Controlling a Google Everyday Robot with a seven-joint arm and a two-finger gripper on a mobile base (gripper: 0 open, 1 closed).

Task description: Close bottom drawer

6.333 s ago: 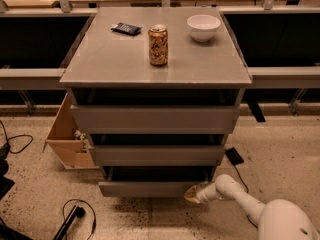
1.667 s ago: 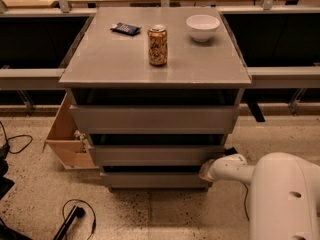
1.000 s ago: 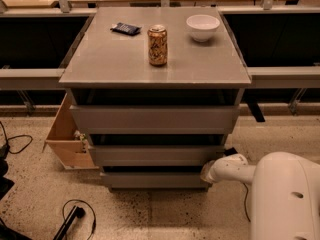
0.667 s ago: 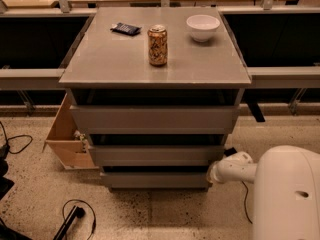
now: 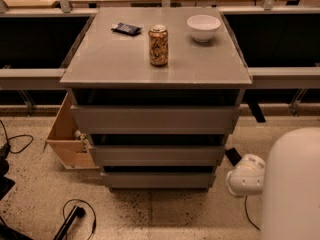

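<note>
The bottom drawer (image 5: 157,180) is the lowest of three grey drawers in the cabinet (image 5: 155,74). Its plain front panel sits pushed in, about in line with the middle drawer (image 5: 156,155) above it. My gripper (image 5: 234,180) is at the end of the white arm, low at the right of the cabinet. It is a short gap away from the bottom drawer's right end and not touching it. The top drawer (image 5: 155,119) is also pushed in.
A drink can (image 5: 158,45), a white bowl (image 5: 203,27) and a dark packet (image 5: 126,29) stand on the cabinet top. A light wooden box (image 5: 70,136) stands at the cabinet's left. Cables (image 5: 75,218) lie on the floor. My white body (image 5: 292,184) fills the lower right.
The bottom drawer stood pulled out at first and has been pushed in. The gripper, which was against the drawer's right end, has since drawn back to the right.
</note>
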